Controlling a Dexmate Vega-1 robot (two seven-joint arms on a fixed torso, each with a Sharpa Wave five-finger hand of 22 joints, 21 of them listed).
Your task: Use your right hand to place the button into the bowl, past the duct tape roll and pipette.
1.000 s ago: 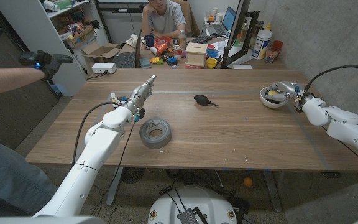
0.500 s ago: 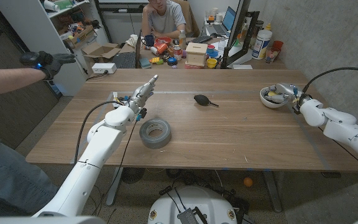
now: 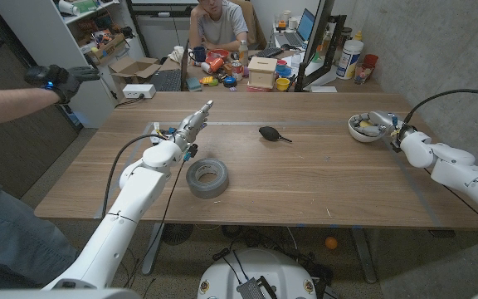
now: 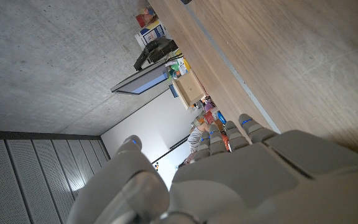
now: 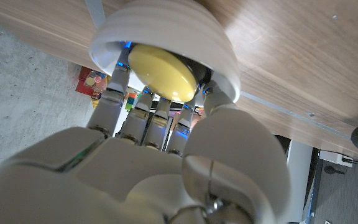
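Note:
The yellow button (image 5: 161, 73) lies inside the white bowl (image 5: 166, 28) at the table's far right; in the head view it is a yellow patch (image 3: 364, 127) in the bowl (image 3: 357, 133). My right hand (image 3: 388, 124) is at the bowl's rim, its fingers (image 5: 138, 109) reaching into the bowl beside the button. The grey duct tape roll (image 3: 207, 178) lies near the table's front left. The black pipette (image 3: 270, 133) lies mid-table. My left hand (image 3: 187, 129) is held up behind the tape roll, fingers straight and empty.
A person's gloved hand (image 3: 56, 80) reaches in at the far left. Another person sits behind the table by a cluttered desk (image 3: 247, 66). Bare wood lies between the pipette and the bowl.
My right hand is still at the bowl and has barely moved; the button stays in the bowl. The left hand has barely shifted.

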